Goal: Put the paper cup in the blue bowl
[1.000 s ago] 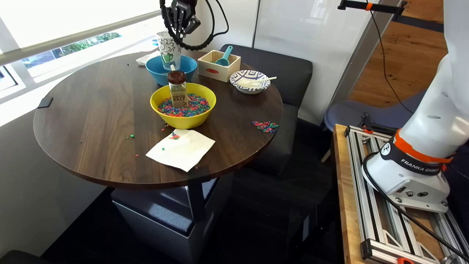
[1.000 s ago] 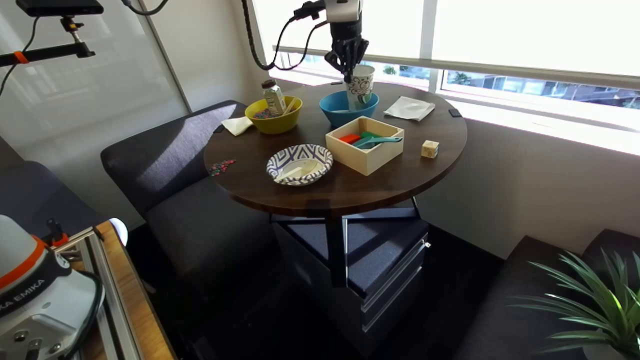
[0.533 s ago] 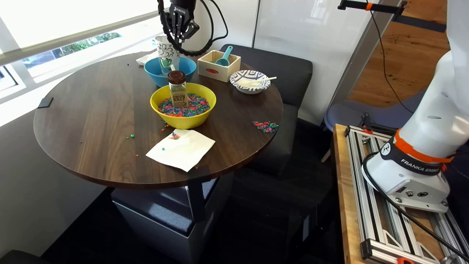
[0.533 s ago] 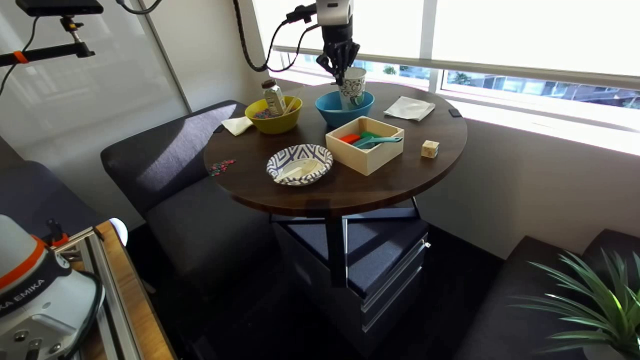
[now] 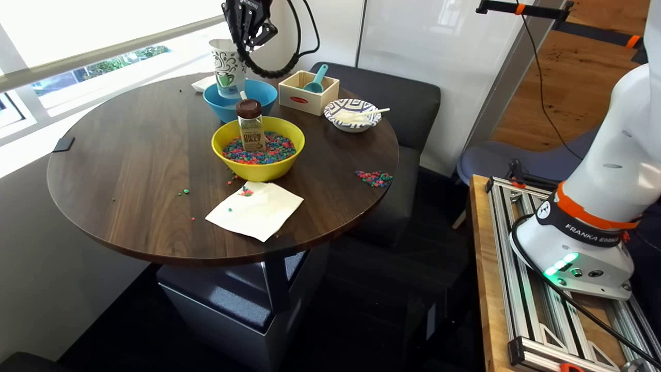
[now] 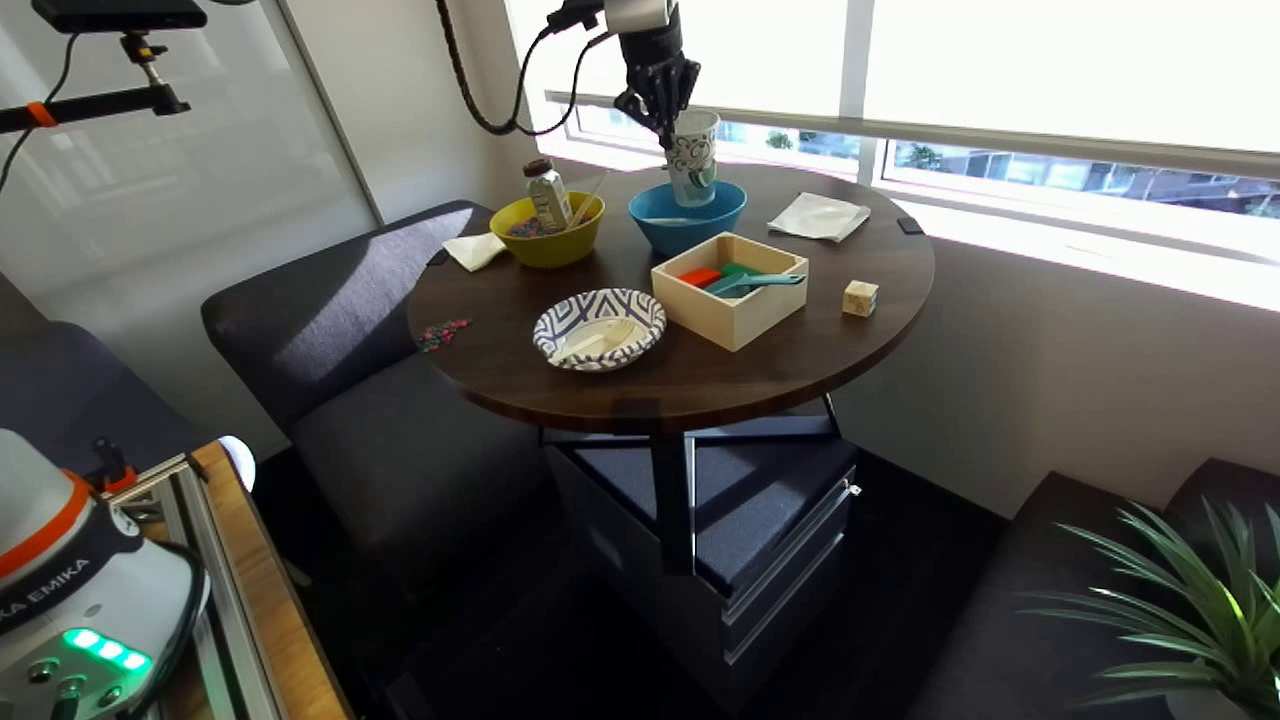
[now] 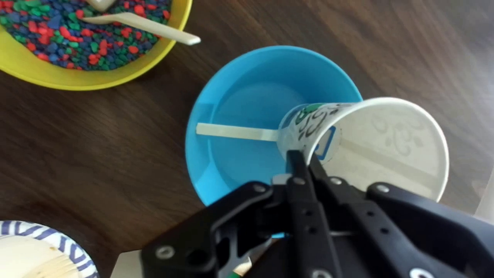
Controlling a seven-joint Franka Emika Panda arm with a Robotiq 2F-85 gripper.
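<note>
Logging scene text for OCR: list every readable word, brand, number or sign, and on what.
"ONION SALT": clear, brown-lidded spice jar
"FRANKA EMIKA": black band on the white robot base
Readable numbers: none
Too small or blurred:
red oval on the pale wooden box
marks on the small wooden cube
blue mark inside the cream-white tapered paper cup
lettering on the black metal claw

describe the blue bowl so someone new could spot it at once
On the round dark table, find the gripper pinching a paper cup by its rim. The cup's base points down into the blue bowl. Bright blue sets it apart from the nearby yellow bowl of coloured bits.
</note>
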